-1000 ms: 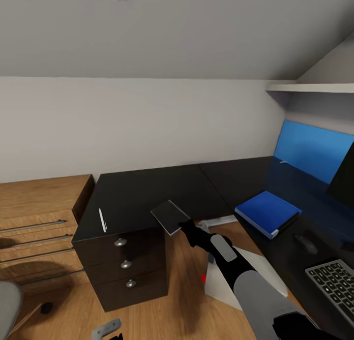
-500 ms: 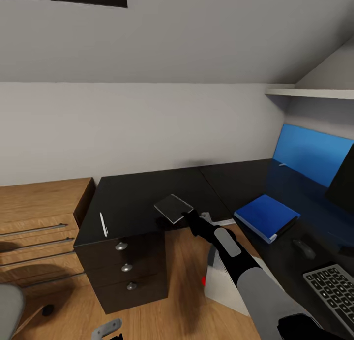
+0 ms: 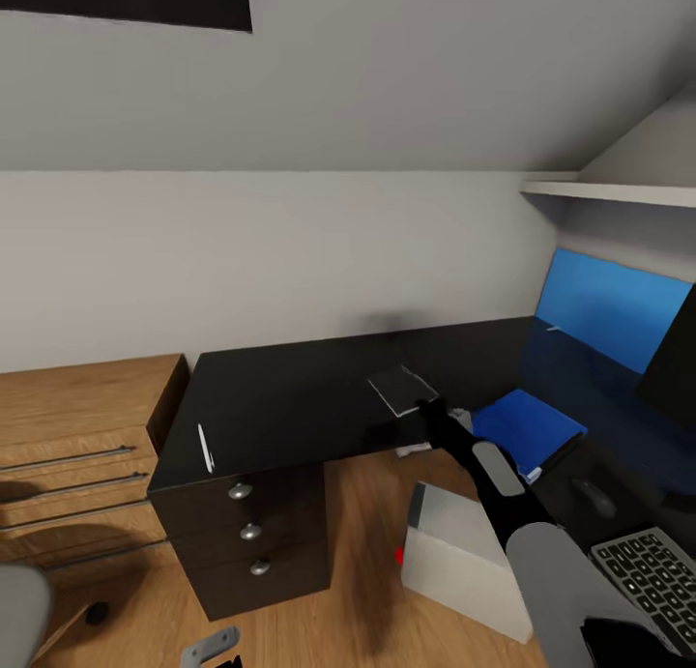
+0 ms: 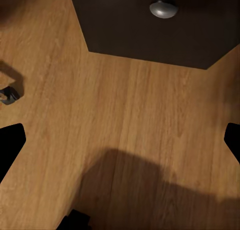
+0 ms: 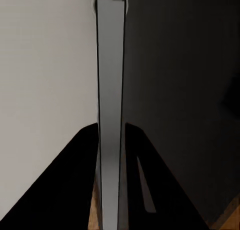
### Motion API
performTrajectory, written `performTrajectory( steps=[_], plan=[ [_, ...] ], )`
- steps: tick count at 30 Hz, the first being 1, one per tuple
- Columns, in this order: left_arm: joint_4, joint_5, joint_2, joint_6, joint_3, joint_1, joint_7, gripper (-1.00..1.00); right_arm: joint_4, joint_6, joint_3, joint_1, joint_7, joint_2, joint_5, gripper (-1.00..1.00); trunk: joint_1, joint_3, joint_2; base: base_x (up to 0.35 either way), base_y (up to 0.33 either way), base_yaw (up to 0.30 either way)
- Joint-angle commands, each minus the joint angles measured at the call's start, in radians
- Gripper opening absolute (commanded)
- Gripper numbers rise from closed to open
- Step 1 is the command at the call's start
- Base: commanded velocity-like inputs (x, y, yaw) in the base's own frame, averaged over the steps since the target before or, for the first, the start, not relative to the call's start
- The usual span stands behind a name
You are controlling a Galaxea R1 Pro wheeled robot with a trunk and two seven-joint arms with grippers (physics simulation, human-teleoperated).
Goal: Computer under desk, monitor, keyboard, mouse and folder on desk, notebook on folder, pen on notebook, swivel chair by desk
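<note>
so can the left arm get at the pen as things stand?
Probably not without moving. The pen lies on the desk top above the drawers, nothing covering it, but the left gripper is low, open, facing the wooden floor beside the drawer front. It would have to rise first.

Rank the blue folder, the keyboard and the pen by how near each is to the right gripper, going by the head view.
From the right gripper, which is holding the notebook:
1. Folder: just to its right, on the desk.
2. Keyboard: farther right, nearer the robot.
3. Pen: far left, above the drawers.
Keyboard and pen are close to call.
</note>
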Motion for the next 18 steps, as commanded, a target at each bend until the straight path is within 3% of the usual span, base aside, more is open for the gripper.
performTrajectory(
  steps=[1, 3, 9, 10, 18],
  plan=[
    [-0.002, 0.008, 0.000, 0.003, -0.002, 0.000, 0.007, 1.00, 0.000, 0.007, -0.028, 0.000, 0.004, -0.002, -0.006, -1.00, -0.004, 0.002, 0.007, 0.000, 0.000, 0.000],
    [-0.002, 0.008, 0.000, 0.004, -0.002, 0.000, 0.007, 1.00, 0.000, 0.006, -0.086, 0.000, 0.003, -0.014, -0.006, -1.00, -0.012, 0.009, 0.021, 0.000, 0.000, 0.000],
    [0.011, 0.008, 0.000, 0.004, -0.003, 0.000, 0.007, 1.00, -0.001, 0.005, -0.208, 0.000, 0.001, -0.033, -0.006, -1.00, -0.012, 0.009, 0.021, 0.000, 0.000, 0.000],
    [0.028, 0.008, 0.000, 0.004, -0.004, 0.000, 0.007, 1.00, -0.001, 0.005, -0.255, 0.000, 0.002, -0.034, -0.006, -1.00, -0.012, 0.009, 0.021, 0.000, 0.000, 0.000],
    [0.055, 0.008, 0.000, 0.004, -0.007, 0.000, 0.008, 1.00, 0.000, -0.006, -0.300, 0.000, 0.002, -0.036, -0.003, -1.00, -0.012, 0.009, 0.021, 0.000, 0.000, -0.053]
  ],
)
